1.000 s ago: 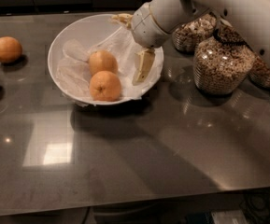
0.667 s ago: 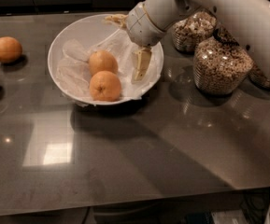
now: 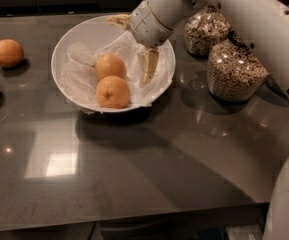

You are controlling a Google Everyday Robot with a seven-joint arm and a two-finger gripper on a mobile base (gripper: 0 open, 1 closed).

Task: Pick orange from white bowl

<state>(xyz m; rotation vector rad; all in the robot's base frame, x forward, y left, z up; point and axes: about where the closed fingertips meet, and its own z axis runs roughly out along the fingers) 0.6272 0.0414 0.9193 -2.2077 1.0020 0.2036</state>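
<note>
Edged leftward, the tool [image 3: 128,49] hangs spread open inside the white bowl [image 3: 57,59], near the orange [image 3: 110,65].

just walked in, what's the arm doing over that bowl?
The single arm reaches over the white bowl, its end effector open at the right side of the plastic liner, beside the rear orange. It grips nothing yet; the front orange also sits in the bowl. Three more oranges lie on the table at left; cereal jars stand at right.
</note>
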